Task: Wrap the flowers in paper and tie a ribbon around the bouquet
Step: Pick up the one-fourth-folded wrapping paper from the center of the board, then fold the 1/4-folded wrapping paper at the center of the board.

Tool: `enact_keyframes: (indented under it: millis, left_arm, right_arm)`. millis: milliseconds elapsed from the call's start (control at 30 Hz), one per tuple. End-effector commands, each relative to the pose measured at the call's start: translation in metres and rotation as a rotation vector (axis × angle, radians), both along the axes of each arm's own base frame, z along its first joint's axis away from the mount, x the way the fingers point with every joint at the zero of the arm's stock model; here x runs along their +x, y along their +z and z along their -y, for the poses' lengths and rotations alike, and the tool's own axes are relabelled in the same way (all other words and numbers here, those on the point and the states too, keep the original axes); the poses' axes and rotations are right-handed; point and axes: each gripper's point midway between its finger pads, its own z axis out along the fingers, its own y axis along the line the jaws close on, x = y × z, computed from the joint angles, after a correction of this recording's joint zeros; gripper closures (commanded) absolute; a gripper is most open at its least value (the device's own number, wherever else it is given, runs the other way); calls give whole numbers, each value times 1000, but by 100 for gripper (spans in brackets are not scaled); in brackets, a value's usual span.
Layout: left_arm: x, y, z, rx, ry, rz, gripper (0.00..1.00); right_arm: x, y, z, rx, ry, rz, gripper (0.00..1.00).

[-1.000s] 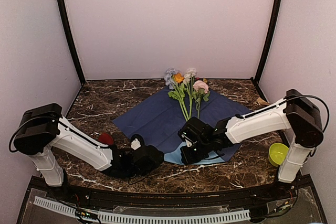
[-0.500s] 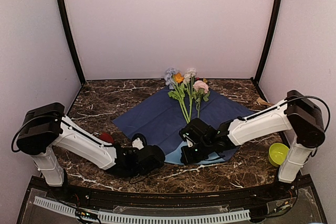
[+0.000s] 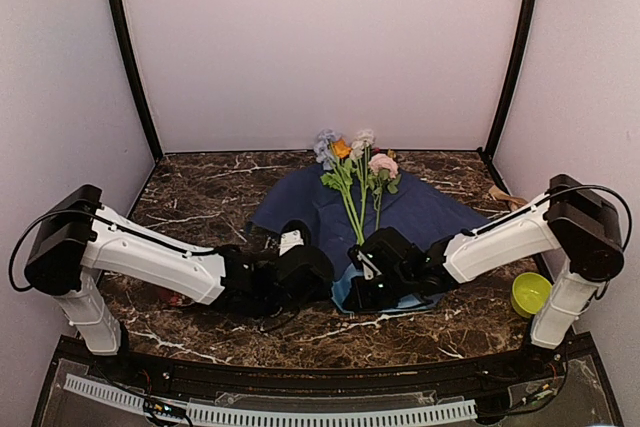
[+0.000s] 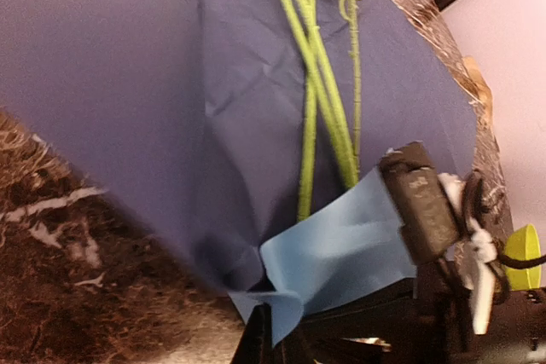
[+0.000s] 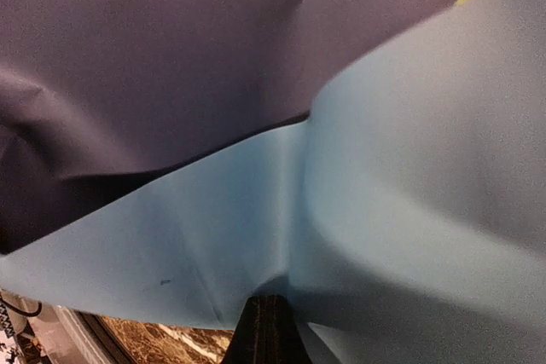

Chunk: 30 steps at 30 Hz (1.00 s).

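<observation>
Jaws pinched fully shut on the near edge of the paper [image 3: 300, 212] — left gripper [image 4: 271, 340] and right gripper [image 5: 269, 330] side by side. You find the flowers [image 3: 350, 197] just beyond them — stems running near-to-far, heads far, neither arm clearly nearer.

Dark brown, white-veined marble desk [image 3: 190, 197], lime-green bowl [image 3: 528, 293] stood upright near its 4 o'clock edge, pale lilac walls [image 3: 320, 47] closed it in at 9, 12 and 3 o'clock, black corner posts [image 3: 128, 57] rose at 11 and 1 o'clock.
</observation>
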Motion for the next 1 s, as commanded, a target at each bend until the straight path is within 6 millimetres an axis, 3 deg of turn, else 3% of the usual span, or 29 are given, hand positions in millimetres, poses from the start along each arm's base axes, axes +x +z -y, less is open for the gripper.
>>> enact_keyframes:
  millis: [0,200,367,567,667,867,967]
  left_arm:
    - [-1,11,17,110,-159,48,100]
    - [-6,17,36,208,-349,106,100]
    - [-4,21,45,294,-429,133,100]
    - [-6,20,66,388,-570,152,100]
    - [-9,12,74,451,-642,145,100]
    - [-24,1,90,470,-778,152,100]
    - [-25,-4,93,481,-800,153,100]
  right_arm:
    - [2,15,0,78,-30,-11,100]
    - [6,30,4,139,-44,-5,100]
    - [14,47,21,138,-88,35,100]
    - [19,42,47,141,-135,20,100]
    - [26,55,56,178,-158,52,100]
    - [55,89,95,196,-234,148,100]
    - [72,110,103,192,-237,208,87]
